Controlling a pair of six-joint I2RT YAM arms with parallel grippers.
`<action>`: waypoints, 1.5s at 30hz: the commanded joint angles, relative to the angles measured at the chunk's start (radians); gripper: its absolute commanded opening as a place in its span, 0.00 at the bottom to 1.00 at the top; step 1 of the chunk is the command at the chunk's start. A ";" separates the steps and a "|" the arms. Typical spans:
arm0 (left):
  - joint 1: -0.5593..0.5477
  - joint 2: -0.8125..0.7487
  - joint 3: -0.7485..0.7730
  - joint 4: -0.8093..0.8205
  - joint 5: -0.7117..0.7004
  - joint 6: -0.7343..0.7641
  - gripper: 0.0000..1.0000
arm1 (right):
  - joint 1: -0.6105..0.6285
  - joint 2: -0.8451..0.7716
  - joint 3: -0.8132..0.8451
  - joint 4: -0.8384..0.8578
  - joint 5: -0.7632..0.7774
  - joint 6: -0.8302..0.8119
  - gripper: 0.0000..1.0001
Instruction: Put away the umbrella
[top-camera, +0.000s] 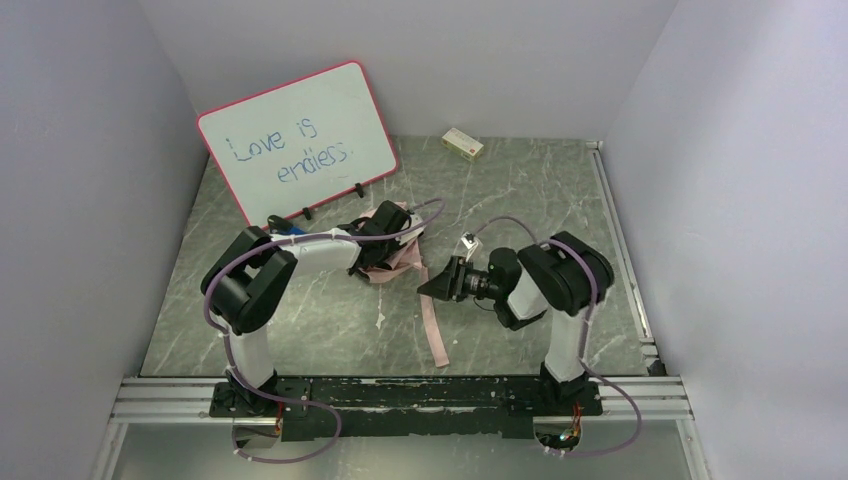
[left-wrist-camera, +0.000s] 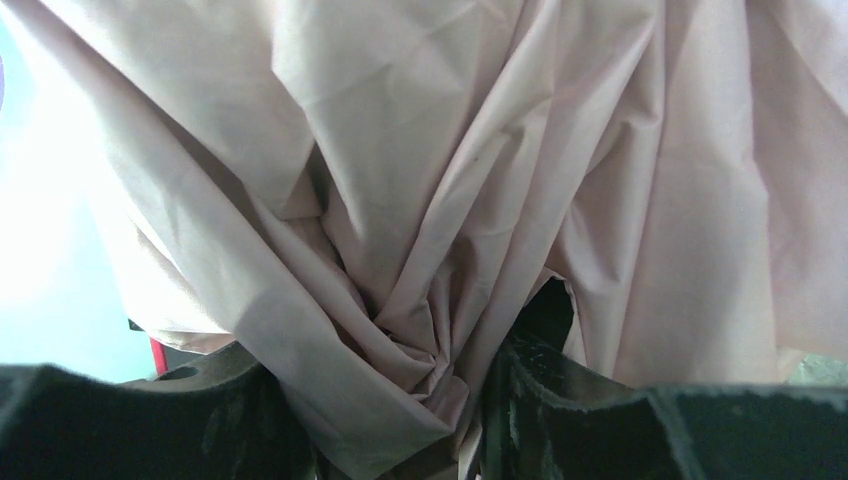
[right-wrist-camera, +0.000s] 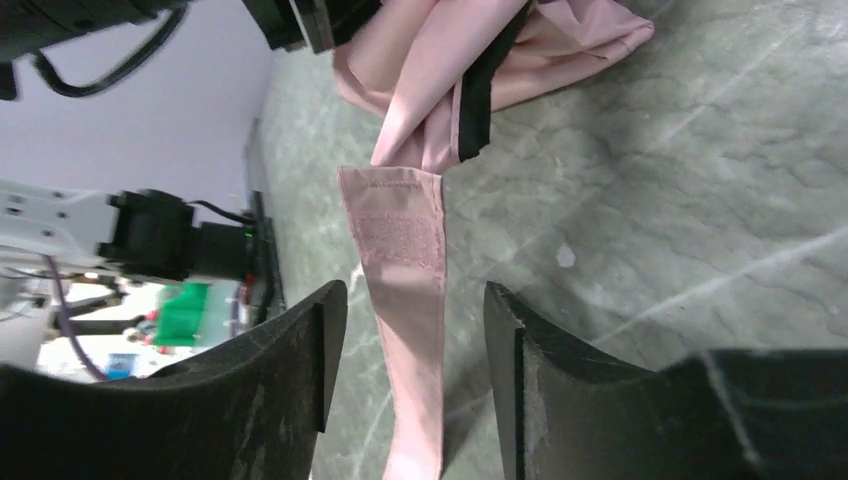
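The umbrella (top-camera: 398, 250) lies collapsed mid-table, a crumpled pale pink canopy with a black edge showing (right-wrist-camera: 478, 90). My left gripper (top-camera: 372, 243) is shut on the bunched canopy; pink folds (left-wrist-camera: 420, 150) fill the left wrist view and are pinched between its fingers (left-wrist-camera: 385, 370). The pink strap (top-camera: 433, 325) trails from the canopy toward the near edge. My right gripper (top-camera: 438, 283) hovers low over that strap, pointing left. Its jaws stand open astride the strap (right-wrist-camera: 405, 240), with a gap on each side (right-wrist-camera: 415, 295).
A pink-framed whiteboard (top-camera: 300, 140) leans at the back left, just behind the left arm. A small box (top-camera: 462, 144) lies by the back wall. Walls close in on three sides, and a metal rail (top-camera: 620, 230) runs along the right edge.
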 joint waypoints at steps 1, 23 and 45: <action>0.010 0.022 0.007 -0.022 -0.021 0.008 0.05 | -0.006 0.180 -0.004 0.393 -0.074 0.220 0.54; 0.009 0.011 0.013 -0.031 -0.020 0.008 0.05 | -0.001 0.094 -0.020 0.239 -0.095 0.133 0.00; -0.007 0.003 -0.014 0.019 -0.027 -0.005 0.05 | 0.221 -0.795 -0.034 -0.942 0.005 -0.106 0.00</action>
